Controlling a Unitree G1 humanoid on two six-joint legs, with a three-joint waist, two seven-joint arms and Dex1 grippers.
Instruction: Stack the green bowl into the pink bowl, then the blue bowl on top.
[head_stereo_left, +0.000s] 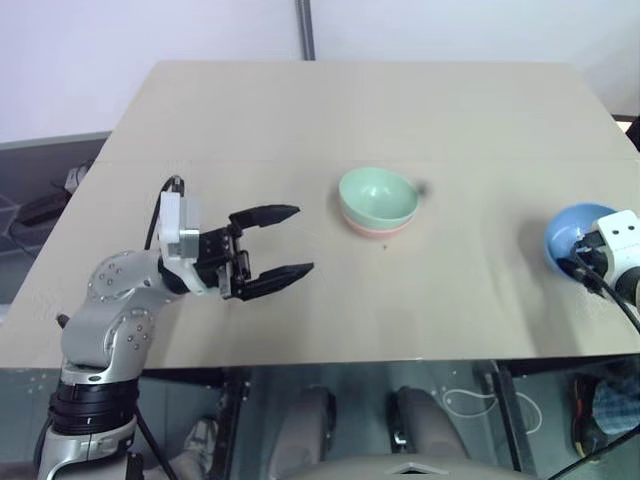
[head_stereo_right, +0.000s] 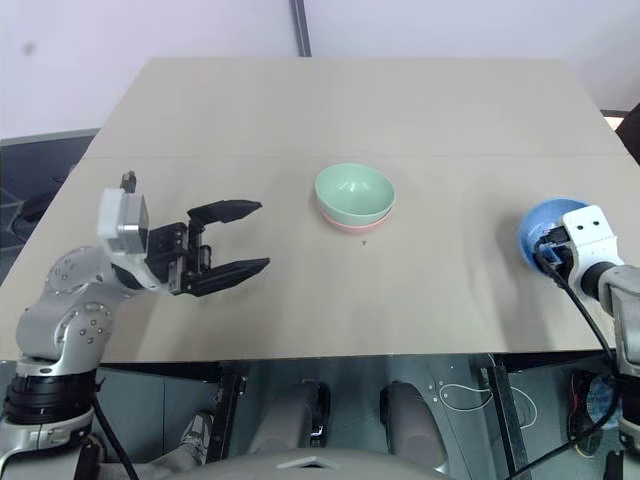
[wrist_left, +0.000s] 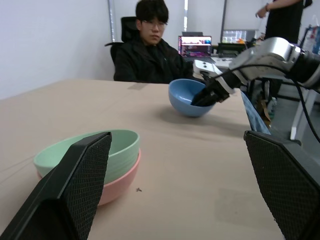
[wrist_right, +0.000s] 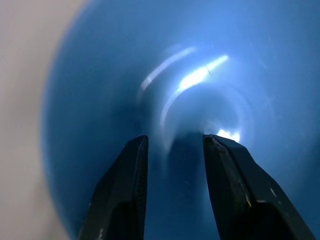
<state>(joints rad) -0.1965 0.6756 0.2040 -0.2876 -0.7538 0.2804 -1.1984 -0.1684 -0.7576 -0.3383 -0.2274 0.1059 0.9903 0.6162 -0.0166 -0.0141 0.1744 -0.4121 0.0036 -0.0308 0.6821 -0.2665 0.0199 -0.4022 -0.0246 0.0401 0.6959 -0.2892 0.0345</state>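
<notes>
Nesting: the green bowl (head_stereo_left: 378, 195) sits inside the pink bowl (head_stereo_left: 375, 229), mouth up, only a salmon rim and lower wall of the pink one showing beneath it.
Landmark: that two-bowl stack stands near the middle of the table (head_stereo_left: 300, 110).
Blue bowl (head_stereo_left: 570, 236): well apart from the stack, to its right, near the table's right edge; tipped, its mouth facing the right arm rather than straight up.
Materials: all three bowls are smooth plastic, round, plain, alike in size; the tabletop is pale beige and flat.
Right gripper (wrist_right: 175, 145): its two black fingers reach into the blue bowl's hollow with a narrow gap between them; whether they pinch the wall cannot be told.
Left gripper (head_stereo_left: 290, 240): left of the stack, fingers spread wide, pointing toward it, holding nothing.
Count: three bowls, one of each colour; two grippers.
Beyond the table's right edge: a seated person (wrist_left: 150, 50).
</notes>
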